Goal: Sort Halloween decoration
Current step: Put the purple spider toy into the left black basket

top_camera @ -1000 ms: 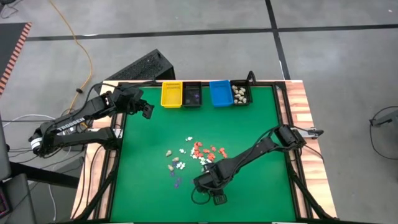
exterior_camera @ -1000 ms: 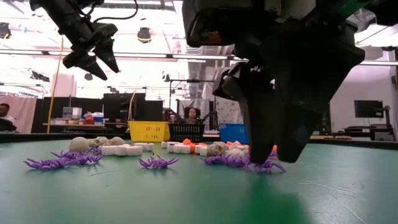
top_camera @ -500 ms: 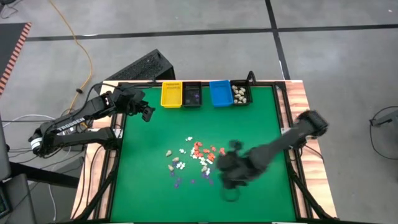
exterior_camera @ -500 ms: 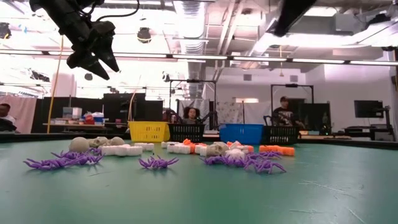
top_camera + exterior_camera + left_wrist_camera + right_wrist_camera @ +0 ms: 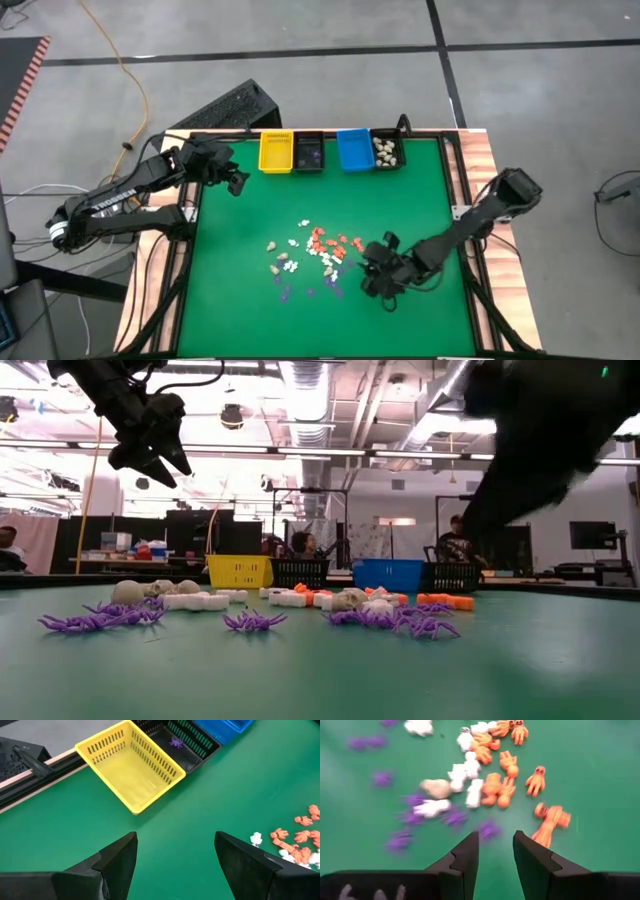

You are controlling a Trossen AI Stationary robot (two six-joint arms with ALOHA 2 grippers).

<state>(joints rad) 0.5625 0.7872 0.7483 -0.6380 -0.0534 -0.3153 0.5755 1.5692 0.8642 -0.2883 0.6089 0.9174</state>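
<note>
**Right gripper poised over the scattered pile, nothing in its grasp**

Just right of centre, at about four o'clock on the green table (image 5: 420,200), the right gripper (image 5: 384,277) hangs beside the Halloween decoration (image 5: 312,252). Its wrist view shows the fingers (image 5: 467,857) parted by a narrow gap and holding nothing, aimed at a purple piece (image 5: 489,829), probably narrowed to suit so small a target.

The pieces lie loose at the table's centre: orange ones (image 5: 506,775) toward three o'clock, white ones (image 5: 465,772) and purple ones mixed together.

At twelve o'clock stand the yellow bin (image 5: 276,151), black bin (image 5: 309,152), blue bin (image 5: 354,150) and a second black bin (image 5: 386,150), the last holding cream pieces.

The left gripper (image 5: 235,180) waits at ten o'clock, spread wide and empty.
</note>
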